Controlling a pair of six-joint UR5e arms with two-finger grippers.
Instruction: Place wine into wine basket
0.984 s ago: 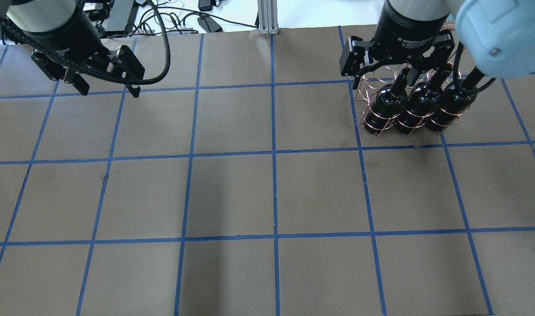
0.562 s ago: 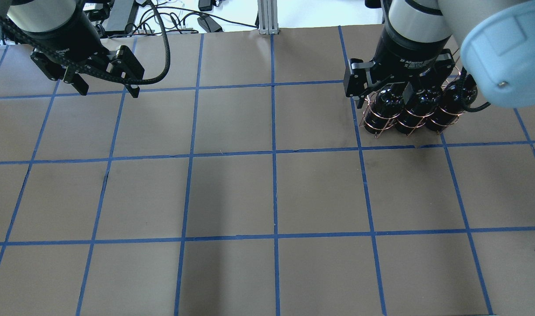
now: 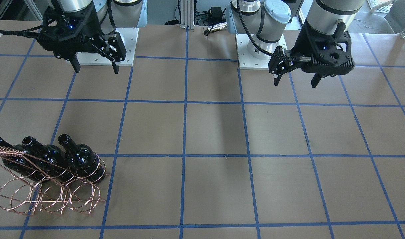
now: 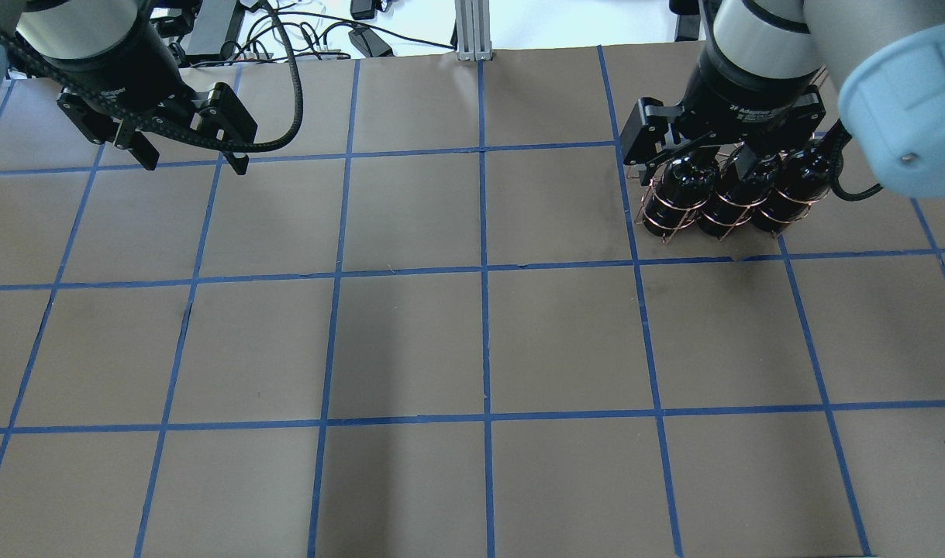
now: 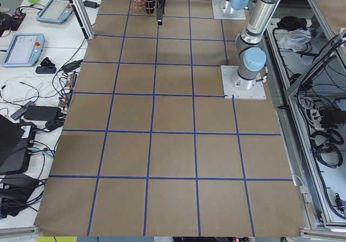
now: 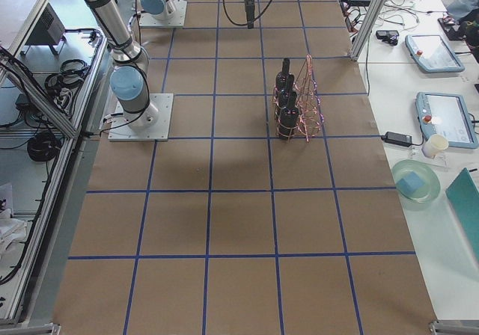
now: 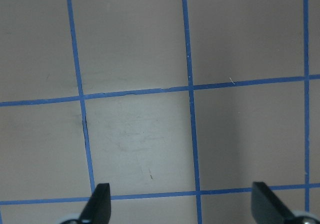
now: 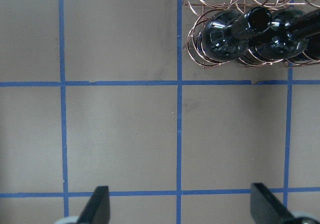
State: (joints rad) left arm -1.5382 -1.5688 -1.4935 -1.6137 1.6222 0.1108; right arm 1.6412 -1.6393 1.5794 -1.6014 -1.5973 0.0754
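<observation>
Sitting in one wine basket [image 3: 4, 152]: three wine bottles [image 3: 81, 159]; left tool [image 3: 295, 82], right tool [image 3: 96, 69] both spread.

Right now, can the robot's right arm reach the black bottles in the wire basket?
Probably yes. The right hand hangs open and empty above the table, on the robot's side of the wine basket. The bottles have necks sticking up above the wires, and nothing stands between.

Three black wine bottles [image 6: 285, 99] upright in the copper wine basket [image 6: 307, 105], on a blue-gridded table [image 6: 224, 223]
</observation>
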